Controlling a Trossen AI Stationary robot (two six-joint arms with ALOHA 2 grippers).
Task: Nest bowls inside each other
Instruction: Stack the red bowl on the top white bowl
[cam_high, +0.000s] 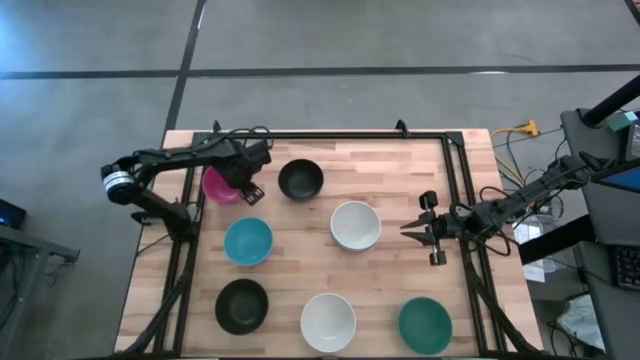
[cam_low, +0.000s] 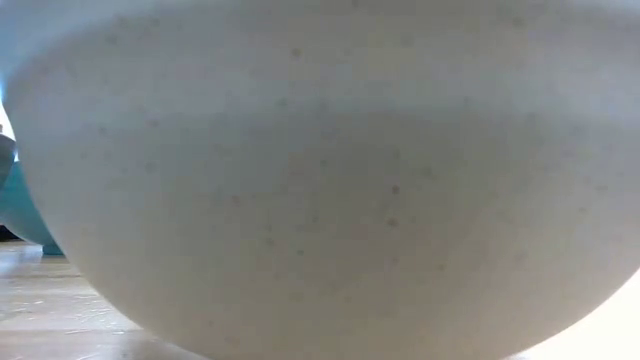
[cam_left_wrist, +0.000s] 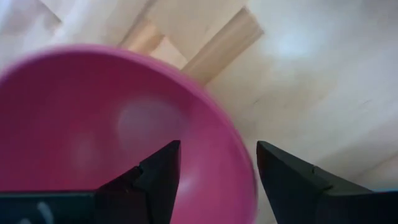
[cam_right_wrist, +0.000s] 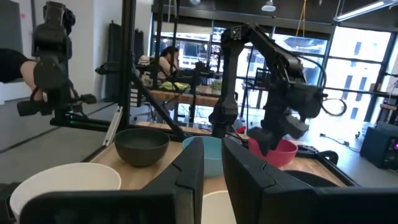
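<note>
I judge the nesting barely under way: the magenta bowl sits near the worktop's far left corner, my left gripper spread wide over its rim, holding nothing. Six other bowls lie singly, apart. My right gripper waits nearly closed and empty at the right edge. I read no writing.

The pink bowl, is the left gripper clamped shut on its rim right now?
No, in the left wrist view the left gripper has its fingers spread open on either side of the pink bowl rim, with a clear gap.
</note>
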